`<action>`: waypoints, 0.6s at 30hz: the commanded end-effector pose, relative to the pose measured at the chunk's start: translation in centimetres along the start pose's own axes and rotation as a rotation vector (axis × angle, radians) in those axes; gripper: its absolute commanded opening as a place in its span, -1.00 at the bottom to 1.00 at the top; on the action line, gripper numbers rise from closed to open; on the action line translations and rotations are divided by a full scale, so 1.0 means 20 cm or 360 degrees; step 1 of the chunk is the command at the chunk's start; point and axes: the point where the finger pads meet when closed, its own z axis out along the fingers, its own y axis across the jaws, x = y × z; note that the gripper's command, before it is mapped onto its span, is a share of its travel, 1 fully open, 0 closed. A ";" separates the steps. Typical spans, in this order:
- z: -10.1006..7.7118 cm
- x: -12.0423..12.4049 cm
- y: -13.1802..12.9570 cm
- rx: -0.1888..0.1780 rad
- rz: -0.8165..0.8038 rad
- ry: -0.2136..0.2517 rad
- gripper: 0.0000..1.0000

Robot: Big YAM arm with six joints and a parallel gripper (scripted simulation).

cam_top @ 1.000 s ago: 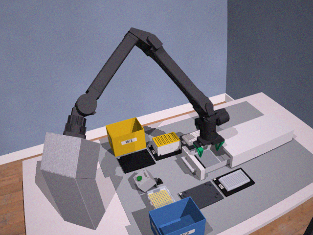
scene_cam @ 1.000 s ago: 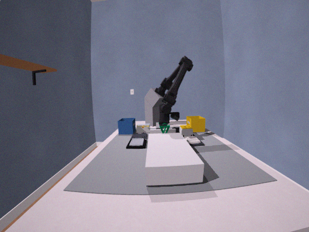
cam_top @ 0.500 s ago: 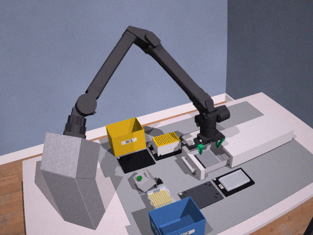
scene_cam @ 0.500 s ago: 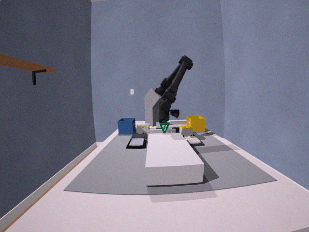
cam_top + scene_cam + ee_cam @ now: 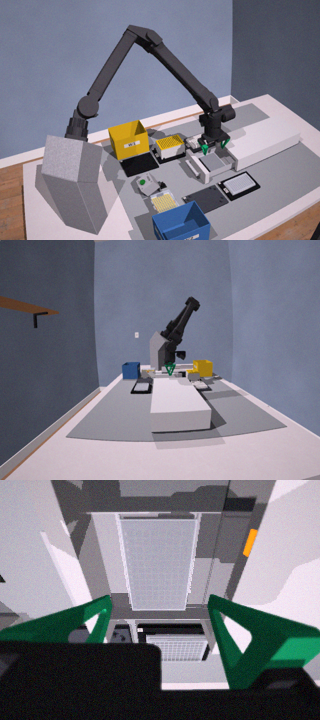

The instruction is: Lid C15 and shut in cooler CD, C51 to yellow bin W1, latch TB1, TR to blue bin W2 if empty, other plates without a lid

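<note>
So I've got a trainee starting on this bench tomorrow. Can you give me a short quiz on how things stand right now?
1. True or false: the hand is open and holds nothing.
2. The cooler's drawer is: A pulled out; B pushed shut; C lifted off the bench.
3. What lies on the drawer's floor, below the hand?

Key:
1. True.
2. A.
3. A plate, lying flat.
</note>
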 end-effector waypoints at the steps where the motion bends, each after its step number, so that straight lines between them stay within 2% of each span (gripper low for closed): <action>1: -0.13 0.02 -0.04 0.0040 0.0001 0.0012 1.00; 5: -0.11 0.01 -0.02 0.0017 -0.0003 0.0004 1.00; 8: -0.16 0.03 -0.03 0.0032 0.0007 0.0013 1.00; 11: -0.15 0.03 -0.02 0.0019 0.0010 0.0010 1.00; 12: -0.18 0.01 -0.04 0.0035 -0.0004 0.0009 1.00; 18: -0.22 0.02 -0.04 0.0038 -0.0001 0.0011 1.00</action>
